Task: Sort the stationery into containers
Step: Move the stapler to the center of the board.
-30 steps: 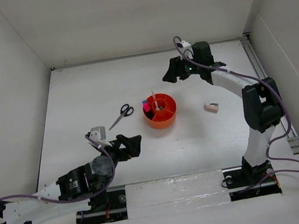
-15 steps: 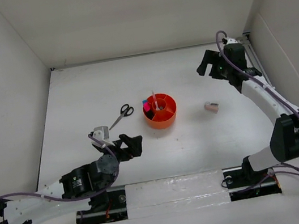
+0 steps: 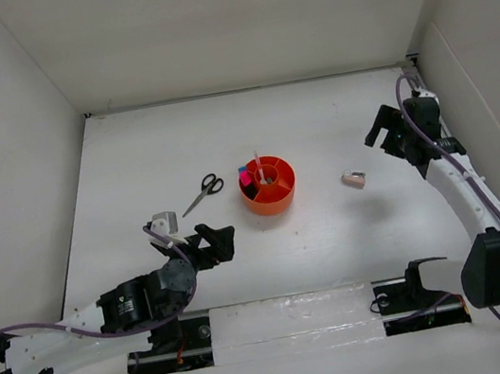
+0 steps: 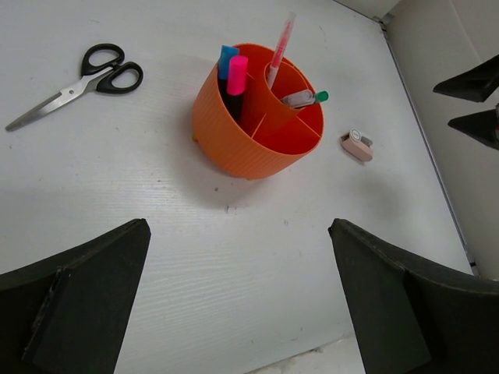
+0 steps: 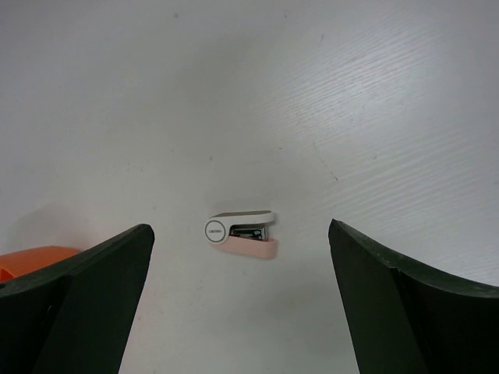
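Observation:
The round orange organizer [image 3: 267, 187] stands mid-table; in the left wrist view [image 4: 257, 132] it holds a pink pen [image 4: 281, 45], a blue-capped highlighter [image 4: 226, 61], a pink-capped highlighter [image 4: 236, 76] and a green-tipped item [image 4: 308, 98]. Black-handled scissors [image 3: 203, 192] lie flat to its left. The pinkish mini stapler lies to its right. My right gripper [image 3: 386, 137] is open and hovers just right of the mini stapler, which shows between its fingers. My left gripper [image 3: 216, 243] is open and empty, raised on the near side of the organizer.
White walls close in the table on the left, far and right sides. A rail [image 3: 438, 132] runs along the right edge beside my right arm. The arm bases sit on the near edge.
My right arm has swung from the far middle of the table to the right side and come nearer, ending beside the mini stapler. My left arm has barely moved.

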